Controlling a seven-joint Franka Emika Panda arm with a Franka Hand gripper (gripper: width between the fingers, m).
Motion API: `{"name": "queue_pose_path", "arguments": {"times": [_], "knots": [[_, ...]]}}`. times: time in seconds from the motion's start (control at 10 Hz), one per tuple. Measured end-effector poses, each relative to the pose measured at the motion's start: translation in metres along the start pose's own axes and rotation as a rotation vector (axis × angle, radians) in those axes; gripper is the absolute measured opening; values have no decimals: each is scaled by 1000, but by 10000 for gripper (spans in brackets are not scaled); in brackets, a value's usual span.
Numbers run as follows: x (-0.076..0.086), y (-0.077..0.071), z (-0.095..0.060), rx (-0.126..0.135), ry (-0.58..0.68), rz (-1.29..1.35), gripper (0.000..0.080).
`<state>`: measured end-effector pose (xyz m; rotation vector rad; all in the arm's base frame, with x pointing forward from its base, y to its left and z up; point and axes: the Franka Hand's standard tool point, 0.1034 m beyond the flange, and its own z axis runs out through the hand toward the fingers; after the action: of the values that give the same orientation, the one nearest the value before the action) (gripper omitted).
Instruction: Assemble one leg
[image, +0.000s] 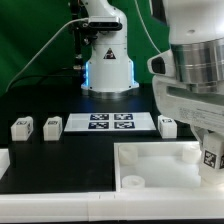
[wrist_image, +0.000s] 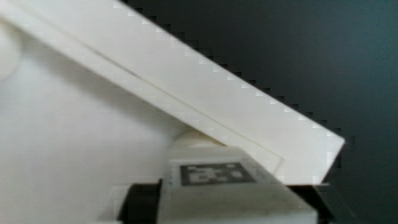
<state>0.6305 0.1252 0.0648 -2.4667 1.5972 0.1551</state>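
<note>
My gripper (image: 209, 150) is at the exterior view's right, shut on a leg (image: 211, 157), a small white block with a black-and-white tag. It holds the leg at the near right corner of the large white tray-like piece (image: 150, 152). In the wrist view the leg (wrist_image: 214, 168) sits between the black fingers (wrist_image: 146, 203) of the gripper (wrist_image: 228, 205), right against the tray's raised corner wall (wrist_image: 214, 95). Three more legs stand on the black table: two at the left (image: 22, 127) (image: 52, 125) and one right of the marker board (image: 168, 125).
The marker board (image: 110, 122) lies flat in the middle of the table. The robot's base (image: 107, 60) stands behind it before a green backdrop. A round socket (image: 130, 183) shows in the tray's floor. A white piece (image: 4, 160) lies at the left edge.
</note>
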Motion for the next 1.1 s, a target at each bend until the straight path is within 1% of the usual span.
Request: {"name": "queue_pose_path", "arguments": {"times": [0.1,0.2,0.3,0.4,0.5,0.6,0.7,0.8,0.9,1.0,1.1], "knots": [[1,0,1,48,7,162,297],[2,3,1,155,26,333,297],[0,5,1,193,31,361,297],[1,4,0,183,29,323,297],[1,4,1,182,30,297,358],[1,4,1,180,35,252,358],[1,4,1,178,44,160,556],[1,4,1,176,50,82,629],[-3,5,0,135,55,-53,629],[-5,2,-4,101,71,-184,647],[-10,-2,-6,56,86,-372,647]]}}
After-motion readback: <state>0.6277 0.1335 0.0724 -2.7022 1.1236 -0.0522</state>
